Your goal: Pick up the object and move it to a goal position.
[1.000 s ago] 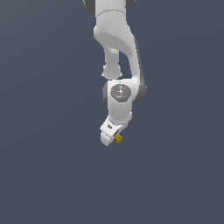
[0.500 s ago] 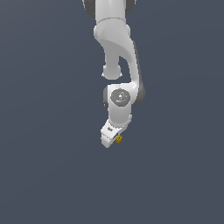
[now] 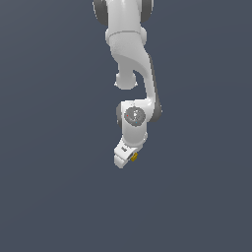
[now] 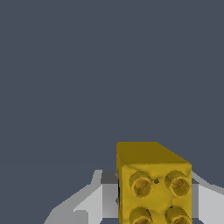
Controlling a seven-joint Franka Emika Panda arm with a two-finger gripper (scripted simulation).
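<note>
The object is a small yellow cube (image 3: 133, 157) with round stud-like marks on one face. In the exterior view it shows as a yellow speck at the tip of the white gripper (image 3: 127, 158), above the grey floor. In the wrist view the cube (image 4: 153, 183) fills the space between the two white fingers (image 4: 94, 199), which are open on either side of it. The gripper is still open around the cube. The arm hangs down from the top of the exterior view.
A plain dark grey surface (image 3: 54, 147) fills both views. No other objects, containers or markers show.
The gripper has come down slightly toward the cube. There is no grip on the cube yet.
</note>
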